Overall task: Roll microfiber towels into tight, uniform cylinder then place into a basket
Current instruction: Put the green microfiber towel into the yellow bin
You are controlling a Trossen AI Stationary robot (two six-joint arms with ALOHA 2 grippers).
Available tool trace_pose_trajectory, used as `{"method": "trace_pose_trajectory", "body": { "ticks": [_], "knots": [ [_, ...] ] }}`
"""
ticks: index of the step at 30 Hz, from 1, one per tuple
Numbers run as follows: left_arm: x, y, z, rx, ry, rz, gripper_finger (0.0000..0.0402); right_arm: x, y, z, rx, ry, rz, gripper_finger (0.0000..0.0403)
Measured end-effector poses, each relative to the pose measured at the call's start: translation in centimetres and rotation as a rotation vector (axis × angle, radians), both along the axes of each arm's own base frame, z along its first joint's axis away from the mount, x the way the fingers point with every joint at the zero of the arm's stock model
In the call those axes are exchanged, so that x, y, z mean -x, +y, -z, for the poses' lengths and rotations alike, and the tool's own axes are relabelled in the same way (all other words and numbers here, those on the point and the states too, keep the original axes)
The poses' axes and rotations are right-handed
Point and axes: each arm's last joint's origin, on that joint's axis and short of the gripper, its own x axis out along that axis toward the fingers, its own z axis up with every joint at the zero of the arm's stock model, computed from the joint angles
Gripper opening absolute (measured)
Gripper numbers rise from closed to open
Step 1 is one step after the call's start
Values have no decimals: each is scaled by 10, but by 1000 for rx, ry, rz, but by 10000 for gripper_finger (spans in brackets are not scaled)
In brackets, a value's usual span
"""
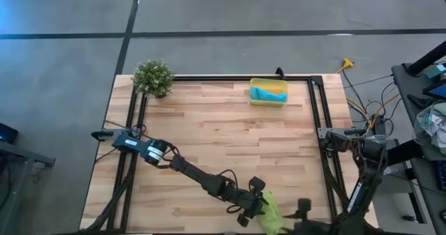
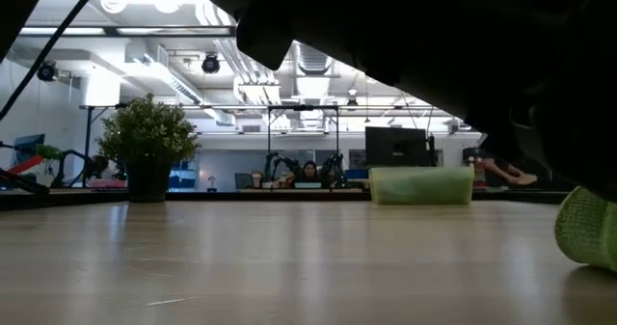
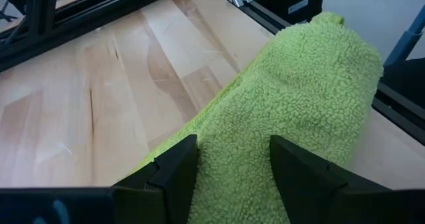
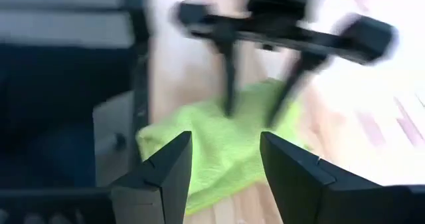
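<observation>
The lime-green towel (image 1: 270, 214) lies as a loose roll near the table's near edge, right of the middle, and also shows in the low view (image 2: 588, 230). My left gripper (image 3: 232, 144) reaches in from the left and is shut on it. My right gripper (image 4: 222, 161) hovers open just right of and above the towel (image 4: 212, 151), with nothing between its fingers. The yellow basket (image 1: 268, 101) stands at the far edge with the turquoise-blue towel (image 1: 269, 93) lying in it. My left gripper pinches the green roll between its two fingers (image 3: 174, 174), one on each long side (image 3: 219, 164) near the roll's closer end. It comes slanting down from the table's left. The roll runs on past the fingertips and rests on the table.
A small potted plant (image 1: 153, 77) stands at the far left corner. A black frame rail (image 1: 320, 116) runs along the table's right side and far edge. Bare wood lies between the towel and the basket.
</observation>
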Motion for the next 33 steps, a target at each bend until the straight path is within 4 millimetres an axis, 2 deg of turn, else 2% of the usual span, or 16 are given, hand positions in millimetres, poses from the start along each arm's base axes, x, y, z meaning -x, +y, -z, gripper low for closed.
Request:
{"method": "trace_pose_trajectory", "body": {
  "ticks": [3, 6, 11, 15, 20, 25, 33],
  "knots": [
    [0, 0, 0, 0, 0, 0, 173, 3, -16, -5, -67, 4, 145, 174],
    [0, 1, 0, -11, -4, -24, 173, -2, -30, 3, -96, 116, 192, 176],
    [0, 3, 1, -39, -5, -76, 173, -18, -47, 21, -125, 234, 239, 199],
    [0, 3, 1, -41, -3, -78, 173, -36, -57, 20, -152, 248, 287, 224],
    [-1, 3, 0, -41, -7, -82, 173, -57, -57, 11, -303, 255, 288, 245],
    [0, 0, 0, -42, -7, -79, 173, -77, -55, 13, -455, 253, 306, 259],
    [5, -3, 5, -100, -3, -44, 173, -77, -67, 21, -470, 271, 503, 261]
  ]
}}
